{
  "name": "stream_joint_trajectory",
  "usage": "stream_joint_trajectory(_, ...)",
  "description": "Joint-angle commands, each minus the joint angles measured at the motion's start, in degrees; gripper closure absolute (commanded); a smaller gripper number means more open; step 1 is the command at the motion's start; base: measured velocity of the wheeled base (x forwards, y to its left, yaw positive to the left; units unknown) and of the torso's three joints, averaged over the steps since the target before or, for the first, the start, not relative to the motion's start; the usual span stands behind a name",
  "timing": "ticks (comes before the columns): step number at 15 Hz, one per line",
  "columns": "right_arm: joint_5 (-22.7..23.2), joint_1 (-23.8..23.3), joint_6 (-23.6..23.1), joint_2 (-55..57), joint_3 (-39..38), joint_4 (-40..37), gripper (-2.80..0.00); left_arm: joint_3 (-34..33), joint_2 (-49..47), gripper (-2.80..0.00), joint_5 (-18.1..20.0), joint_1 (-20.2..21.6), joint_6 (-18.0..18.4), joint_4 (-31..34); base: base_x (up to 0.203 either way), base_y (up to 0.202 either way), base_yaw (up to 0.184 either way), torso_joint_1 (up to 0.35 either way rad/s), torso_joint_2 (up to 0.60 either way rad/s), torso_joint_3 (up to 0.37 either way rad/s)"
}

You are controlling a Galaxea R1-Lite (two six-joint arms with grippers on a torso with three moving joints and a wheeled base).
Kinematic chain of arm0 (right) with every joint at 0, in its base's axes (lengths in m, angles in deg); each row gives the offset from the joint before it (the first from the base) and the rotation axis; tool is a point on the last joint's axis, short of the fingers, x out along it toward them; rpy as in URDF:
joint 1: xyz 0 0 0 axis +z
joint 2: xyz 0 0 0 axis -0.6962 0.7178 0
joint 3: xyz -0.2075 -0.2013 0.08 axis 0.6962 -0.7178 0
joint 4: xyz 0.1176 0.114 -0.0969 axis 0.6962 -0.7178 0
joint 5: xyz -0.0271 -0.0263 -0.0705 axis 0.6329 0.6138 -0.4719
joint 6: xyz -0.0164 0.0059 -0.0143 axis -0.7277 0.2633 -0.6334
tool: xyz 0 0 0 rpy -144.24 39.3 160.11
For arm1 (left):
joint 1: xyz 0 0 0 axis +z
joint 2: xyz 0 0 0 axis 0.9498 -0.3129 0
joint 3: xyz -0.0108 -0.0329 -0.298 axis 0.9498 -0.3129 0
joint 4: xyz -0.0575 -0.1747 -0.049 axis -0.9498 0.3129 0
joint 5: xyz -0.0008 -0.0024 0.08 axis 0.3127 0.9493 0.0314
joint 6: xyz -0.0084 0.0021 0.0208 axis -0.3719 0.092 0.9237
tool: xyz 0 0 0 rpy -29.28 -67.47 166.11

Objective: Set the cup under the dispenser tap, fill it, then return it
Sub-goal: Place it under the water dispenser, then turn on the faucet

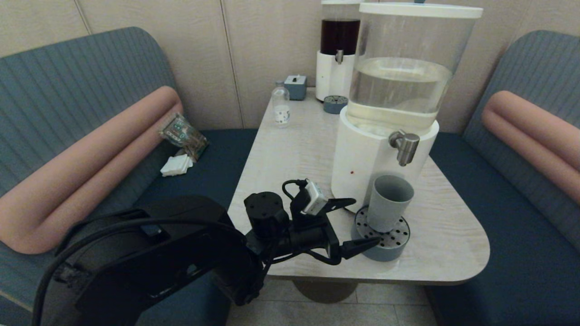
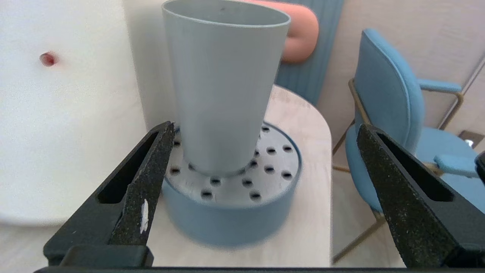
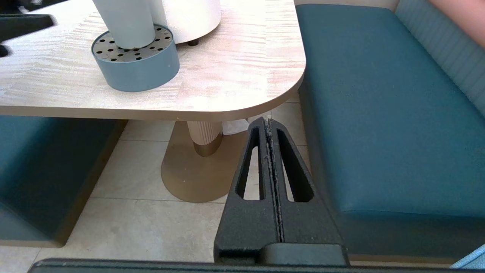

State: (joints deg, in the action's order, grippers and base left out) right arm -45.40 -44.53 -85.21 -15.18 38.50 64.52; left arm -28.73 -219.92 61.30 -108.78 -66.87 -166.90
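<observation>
The grey-blue cup (image 1: 389, 201) stands upright on a round perforated blue drip tray (image 1: 385, 248), directly below the brushed-steel dispenser tap (image 1: 404, 146). No stream shows at the tap. My left gripper (image 1: 364, 222) is open just to the cup's left, its tips at the tray's edge and not touching the cup. In the left wrist view the cup (image 2: 223, 94) rises just ahead of the gripper (image 2: 265, 129), whose fingers (image 2: 151, 167) spread wider than it. My right gripper (image 3: 268, 121) is shut on nothing, parked below the table's near right corner.
The large dispenser's white base (image 1: 362, 154) stands right behind the cup. At the back of the table (image 1: 294, 149) are a dark-liquid dispenser (image 1: 340, 36) with its own tray (image 1: 335, 104), a small clear bottle (image 1: 281, 106) and a grey box (image 1: 296, 86). Blue benches flank the table.
</observation>
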Motion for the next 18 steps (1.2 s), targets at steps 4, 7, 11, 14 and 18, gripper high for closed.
stream_joint_trajectory(4,0.0,-0.01,0.01,0.05,-0.09,0.06,0.0,-18.97,18.09,0.0,-1.95,5.16,0.79,-0.51,0.0,0.0,0.0,0.0,0.0,0.0)
stream_joint_trajectory(7,0.0,0.05,0.01,-0.03,-0.09,0.06,0.0,-31.18,30.46,0.0,-4.37,11.15,0.89,-0.51,0.0,0.0,0.0,0.0,0.0,0.0)
stream_joint_trajectory(11,0.0,-0.04,0.01,-0.03,-0.09,0.02,0.0,-39.72,48.79,0.0,-12.6,17.21,-1.95,-0.51,0.0,0.0,0.0,0.0,0.0,0.0)
stream_joint_trajectory(14,0.0,-0.04,0.01,0.01,-0.05,0.05,0.0,-45.5,64.68,0.0,-18.83,25.21,-4.12,0.25,0.0,0.0,0.0,0.0,0.0,0.0)
stream_joint_trajectory(18,0.0,-0.04,0.01,-0.03,-0.01,0.11,0.0,-49.42,87.3,0.0,-23.94,35.54,-6.15,11.35,0.0,0.0,0.0,0.0,0.0,0.0)
